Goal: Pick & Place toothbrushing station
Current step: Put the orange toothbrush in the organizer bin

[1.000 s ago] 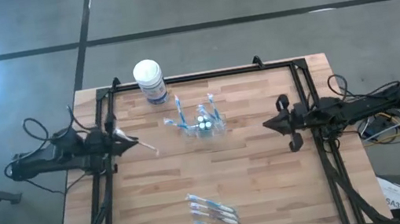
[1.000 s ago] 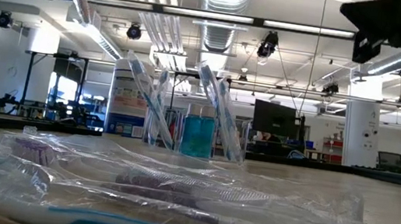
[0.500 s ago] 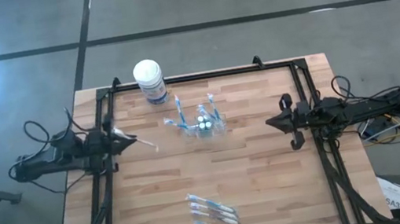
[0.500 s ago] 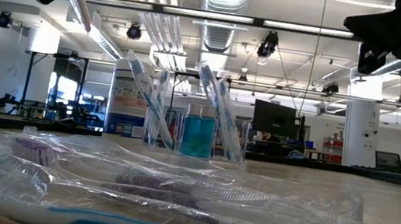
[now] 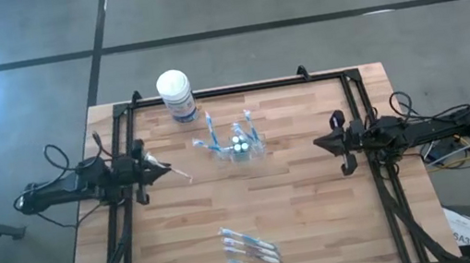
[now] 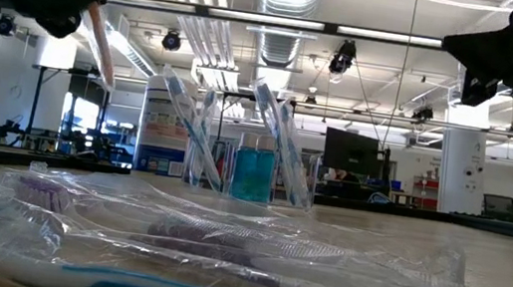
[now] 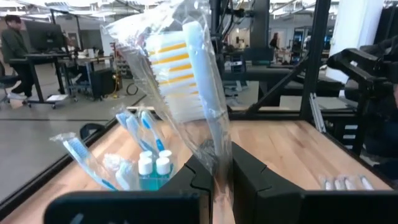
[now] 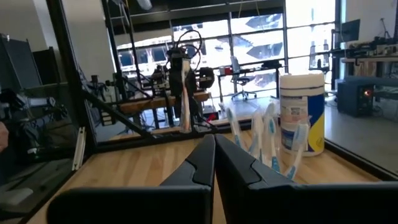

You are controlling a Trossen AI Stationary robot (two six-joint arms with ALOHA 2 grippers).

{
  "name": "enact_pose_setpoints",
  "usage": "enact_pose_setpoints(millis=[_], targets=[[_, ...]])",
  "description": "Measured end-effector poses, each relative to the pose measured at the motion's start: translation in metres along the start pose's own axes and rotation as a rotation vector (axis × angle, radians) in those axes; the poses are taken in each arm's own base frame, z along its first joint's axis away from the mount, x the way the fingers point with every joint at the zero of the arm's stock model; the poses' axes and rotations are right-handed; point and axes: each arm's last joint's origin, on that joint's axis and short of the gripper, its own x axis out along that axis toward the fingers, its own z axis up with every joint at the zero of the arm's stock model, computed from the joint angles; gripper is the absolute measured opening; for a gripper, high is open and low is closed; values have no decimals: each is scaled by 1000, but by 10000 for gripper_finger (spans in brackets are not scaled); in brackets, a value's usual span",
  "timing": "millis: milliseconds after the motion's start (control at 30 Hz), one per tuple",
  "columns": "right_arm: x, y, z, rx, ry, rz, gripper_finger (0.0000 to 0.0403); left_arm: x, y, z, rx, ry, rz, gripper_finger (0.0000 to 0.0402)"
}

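A light, crinkly, slippery wrapped toothbrush [image 7: 198, 93] is pinched near its head by the left gripper [image 5: 149, 170] near the table's [image 5: 323, 221] left edge, while the right gripper [image 5: 328, 143] is kept shut, empty, at the right edge.

No lettering could be read anywhere. The white-lidded tub [image 8: 301, 112], standing beyond the right gripper [image 8: 214, 144] and past the cup of toothbrushes [image 8: 267, 144], carried a blue label, but its print was perhaps too blurred to make out. The wrapped toothbrush [image 7: 198, 81] in the left gripper [image 7: 215, 173] showed no wording.
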Motion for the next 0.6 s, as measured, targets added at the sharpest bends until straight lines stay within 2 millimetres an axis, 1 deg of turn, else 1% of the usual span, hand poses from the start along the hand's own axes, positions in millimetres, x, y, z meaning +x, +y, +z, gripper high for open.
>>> enact_pose_setpoints(millis=[100,167,300,467,600], targets=[[-1,-1,-6,-1,16,-5,8,2,0,-7,2,19,0,24],[-1,-2,-9,-9,26,-11,8,3,0,-9,0,2,0,24],[-1,-3,-9,-12,19,-58,8,4,0,-10,-1,-9,0,24],[-1,-3,-9,-13,20,-59,8,4,0,-10,-1,-12,0,24],[-1,-4,-9,-50,16,-81,8,4,0,-10,-1,-13,0,24]])
